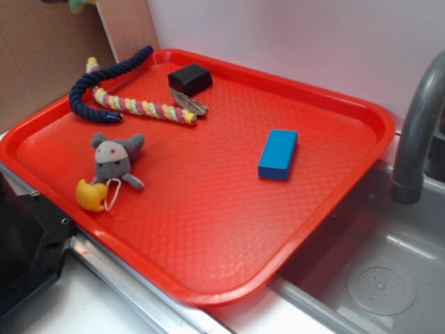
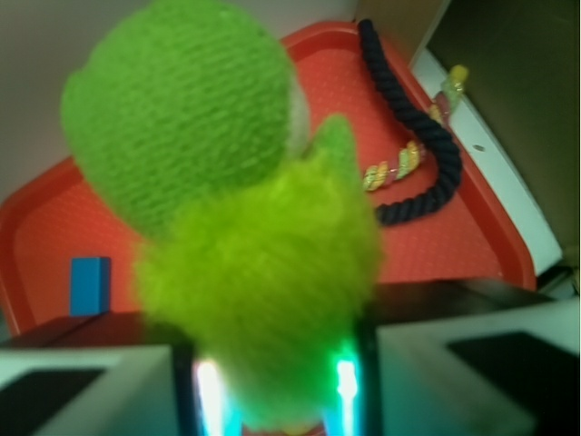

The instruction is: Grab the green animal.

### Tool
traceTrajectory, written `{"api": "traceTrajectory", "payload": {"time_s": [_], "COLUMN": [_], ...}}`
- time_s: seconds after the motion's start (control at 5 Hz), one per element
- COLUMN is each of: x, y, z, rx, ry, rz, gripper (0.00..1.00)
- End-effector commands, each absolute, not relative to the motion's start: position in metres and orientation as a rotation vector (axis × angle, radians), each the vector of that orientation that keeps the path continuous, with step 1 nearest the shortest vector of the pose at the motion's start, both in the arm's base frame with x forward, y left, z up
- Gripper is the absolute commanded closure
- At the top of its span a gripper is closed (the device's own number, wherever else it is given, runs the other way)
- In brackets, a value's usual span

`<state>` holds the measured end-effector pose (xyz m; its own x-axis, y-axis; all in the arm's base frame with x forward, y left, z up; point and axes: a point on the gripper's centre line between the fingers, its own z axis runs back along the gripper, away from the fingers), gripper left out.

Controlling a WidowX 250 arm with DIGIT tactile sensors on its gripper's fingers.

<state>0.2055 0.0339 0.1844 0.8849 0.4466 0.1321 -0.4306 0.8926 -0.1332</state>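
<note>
In the wrist view the green animal [image 2: 245, 209] fills the middle, blurred and very close: a smooth knitted green head above a fuzzy yellow-green body. My gripper [image 2: 272, 372] is shut on its fuzzy body, with one finger on each side, and holds it well above the red tray [image 2: 54, 227]. In the exterior view only a small green scrap of the animal [image 1: 78, 5] shows at the top left edge, high above the tray [image 1: 208, 209]. The gripper itself is almost wholly out of that view.
On the tray lie a grey plush mouse [image 1: 115, 158] with a yellow piece [image 1: 90, 195], a blue block [image 1: 278, 154], a black block [image 1: 190, 78], a dark blue rope [image 1: 104, 87] and a striped rope [image 1: 142, 106]. A sink [image 1: 375, 278] and faucet [image 1: 417, 132] are at the right.
</note>
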Motion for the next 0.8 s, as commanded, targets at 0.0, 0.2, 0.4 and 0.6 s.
{"api": "traceTrajectory", "payload": {"time_s": [0.0, 0.2, 0.4, 0.6], "x": [0.239, 0.23, 0.219, 0.217], "y": [0.001, -0.022, -0.033, -0.032], "z": [0.187, 0.182, 0.18, 0.177], "rx": [-0.05, -0.061, -0.049, -0.02], "ry": [-0.173, -0.162, -0.169, -0.168], "rz": [0.221, 0.171, 0.167, 0.189], "gripper": [1.0, 1.0, 1.0, 1.0]}}
